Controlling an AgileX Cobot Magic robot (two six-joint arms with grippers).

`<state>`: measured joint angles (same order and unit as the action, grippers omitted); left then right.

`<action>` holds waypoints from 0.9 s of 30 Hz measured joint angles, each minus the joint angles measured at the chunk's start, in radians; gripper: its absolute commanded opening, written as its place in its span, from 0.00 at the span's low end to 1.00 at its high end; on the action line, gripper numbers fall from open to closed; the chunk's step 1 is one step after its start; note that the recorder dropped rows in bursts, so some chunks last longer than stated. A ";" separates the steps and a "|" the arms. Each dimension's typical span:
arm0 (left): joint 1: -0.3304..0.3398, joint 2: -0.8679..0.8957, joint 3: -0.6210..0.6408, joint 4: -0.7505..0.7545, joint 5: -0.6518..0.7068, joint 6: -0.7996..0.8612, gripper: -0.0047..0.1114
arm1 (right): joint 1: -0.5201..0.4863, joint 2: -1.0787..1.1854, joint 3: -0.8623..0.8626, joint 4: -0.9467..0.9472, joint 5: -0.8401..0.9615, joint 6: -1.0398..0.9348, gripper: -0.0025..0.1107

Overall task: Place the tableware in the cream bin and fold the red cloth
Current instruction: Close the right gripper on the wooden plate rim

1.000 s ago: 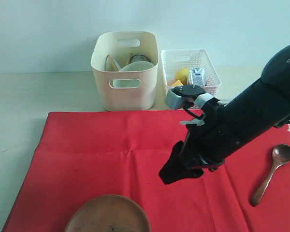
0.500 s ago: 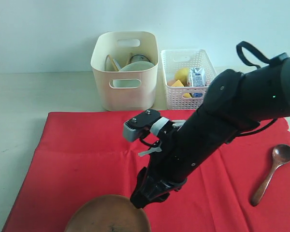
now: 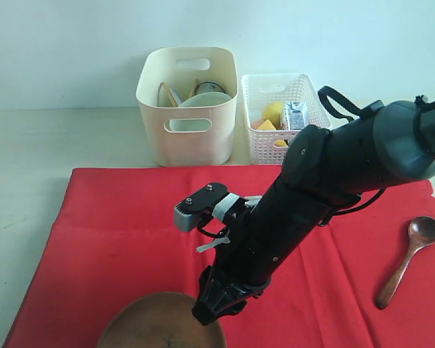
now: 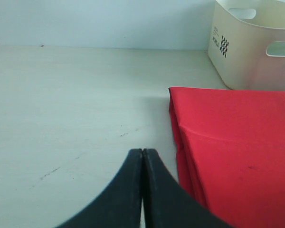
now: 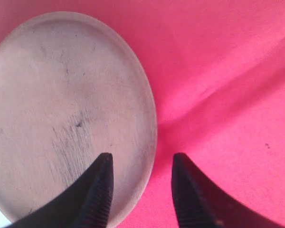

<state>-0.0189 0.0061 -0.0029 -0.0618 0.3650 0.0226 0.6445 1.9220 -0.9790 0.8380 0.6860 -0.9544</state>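
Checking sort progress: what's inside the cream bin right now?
Inside the cream bin: a pale bowl, the rim of a steel cup behind it, and a tan item I can't identify. The bin's walls and the bowl hide everything lower down.

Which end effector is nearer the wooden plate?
Right. The right end effector hangs open astride the rim of the wooden plate. The left end effector sits shut over the table beside the red cloth, no plate in view.

Red cloth (image 3: 116, 217) spread flat; wooden plate (image 3: 148, 326) and spoon (image 3: 407, 259) on it; cream bin (image 3: 188, 148) behind holds bowl (image 3: 203, 99)
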 measured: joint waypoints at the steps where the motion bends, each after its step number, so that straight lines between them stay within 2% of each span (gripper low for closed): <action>1: 0.000 0.000 0.000 0.000 0.000 0.000 0.04 | 0.000 0.000 0.000 0.000 0.001 0.000 0.38; 27: 0.000 0.000 0.000 0.000 0.000 0.000 0.04 | 0.000 0.037 -0.002 -0.002 0.006 0.060 0.38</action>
<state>-0.0189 0.0061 -0.0029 -0.0618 0.3650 0.0226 0.6445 1.9591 -0.9805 0.8361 0.6917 -0.8947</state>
